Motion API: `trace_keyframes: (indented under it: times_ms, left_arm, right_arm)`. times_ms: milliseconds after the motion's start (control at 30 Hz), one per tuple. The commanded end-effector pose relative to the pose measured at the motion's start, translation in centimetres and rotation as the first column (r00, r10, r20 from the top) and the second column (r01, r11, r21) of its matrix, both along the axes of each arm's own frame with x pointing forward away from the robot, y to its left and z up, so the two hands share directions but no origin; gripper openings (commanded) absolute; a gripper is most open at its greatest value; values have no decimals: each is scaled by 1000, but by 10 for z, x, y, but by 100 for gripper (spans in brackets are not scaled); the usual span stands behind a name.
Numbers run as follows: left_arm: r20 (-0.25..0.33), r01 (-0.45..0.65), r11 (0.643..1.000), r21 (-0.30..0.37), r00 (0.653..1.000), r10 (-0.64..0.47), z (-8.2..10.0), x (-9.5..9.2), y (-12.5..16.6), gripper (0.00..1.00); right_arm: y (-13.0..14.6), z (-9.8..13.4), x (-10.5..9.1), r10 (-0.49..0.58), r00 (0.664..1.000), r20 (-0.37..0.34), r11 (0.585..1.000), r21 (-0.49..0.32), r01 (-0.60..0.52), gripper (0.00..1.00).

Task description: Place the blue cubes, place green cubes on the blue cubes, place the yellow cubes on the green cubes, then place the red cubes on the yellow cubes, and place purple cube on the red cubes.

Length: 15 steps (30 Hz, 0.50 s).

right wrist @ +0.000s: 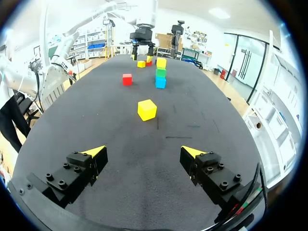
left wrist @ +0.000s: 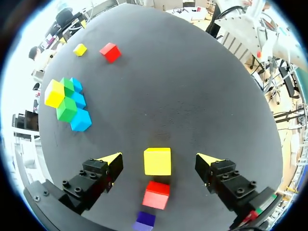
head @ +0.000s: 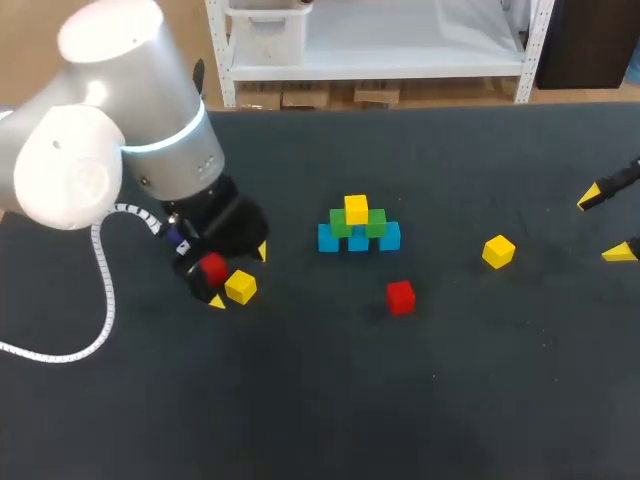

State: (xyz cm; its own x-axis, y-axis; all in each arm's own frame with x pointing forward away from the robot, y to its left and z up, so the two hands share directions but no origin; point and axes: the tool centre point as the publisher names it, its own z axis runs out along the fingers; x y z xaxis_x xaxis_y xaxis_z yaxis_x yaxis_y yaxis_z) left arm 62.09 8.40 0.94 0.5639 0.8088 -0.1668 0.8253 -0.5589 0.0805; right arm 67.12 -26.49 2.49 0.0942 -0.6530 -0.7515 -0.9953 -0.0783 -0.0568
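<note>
Mid-table stands a stack: three blue cubes, two green cubes on them, one yellow cube on top. My left gripper is open and straddles a loose yellow cube without touching it. A red cube and a purple cube lie just behind that cube, under the wrist. Another red cube and another yellow cube lie loose right of the stack. My right gripper is open and empty at the table's right edge, with that yellow cube ahead of it.
The white cable of my left arm loops over the table's left part. The table's far edge runs behind the stack. Bare dark tabletop fills the front.
</note>
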Motion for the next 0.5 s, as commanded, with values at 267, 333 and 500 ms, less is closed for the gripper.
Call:
trace_keyframes:
  times_ms: [267,333,500]
  left_arm:
    - [-7,-9,999,33,1000,9,-9,2,2,49]
    - [-12,-12,999,42,1000,13,-11,1,3,49]
    - [-15,-21,999,48,1000,21,-12,-1,6,44]
  right_arm:
    - [0,0,0,1,1000,1,1000,1,-1,100]
    - [0,0,0,1,1000,1,1000,1,-1,100]
    - [0,0,0,1,1000,1,1000,1,-1,100]
